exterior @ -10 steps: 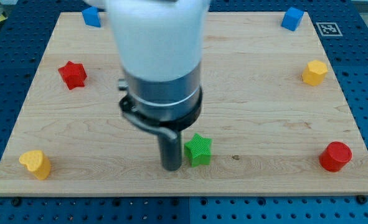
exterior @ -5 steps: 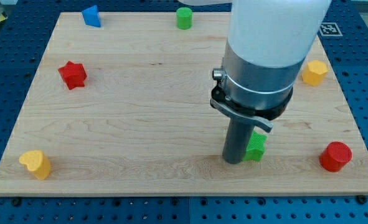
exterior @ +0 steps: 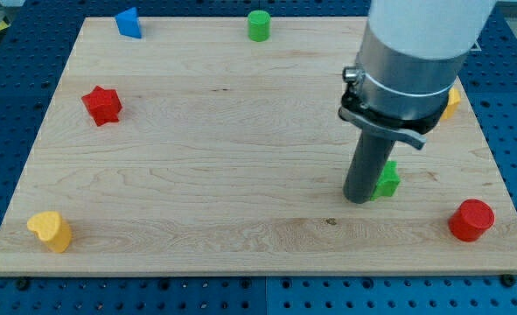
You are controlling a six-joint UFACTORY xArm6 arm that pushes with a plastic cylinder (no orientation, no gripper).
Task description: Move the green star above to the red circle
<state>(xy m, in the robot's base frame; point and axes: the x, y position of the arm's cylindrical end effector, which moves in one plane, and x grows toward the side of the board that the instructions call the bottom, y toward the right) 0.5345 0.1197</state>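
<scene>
Wooden worktop (exterior: pixel 197 166), pale grain, sits on a blue perforated base. Arm body — white housing over a grey collar — enters from the view's top right and covers part of the board there. Dark rod drops from it; my tip (exterior: pixel 359 199) rests on the wood, touching the left side of the green star (exterior: pixel 387 180). No gripper on this rig — just the bare rod, nothing held.

Green star is partly hidden behind the rod, right of centre, up and to the left of the red circle (exterior: pixel 471 220), clearly apart from it. Red circle sits near the bottom right corner.

Other blocks, all well apart: red star (exterior: pixel 102 104) at left; yellow block (exterior: pixel 50 231) bottom left; blue block (exterior: pixel 129 22) top left; green cylinder (exterior: pixel 258 25) at top centre; yellow block (exterior: pixel 452 101) at right edge, mostly hidden by the arm.
</scene>
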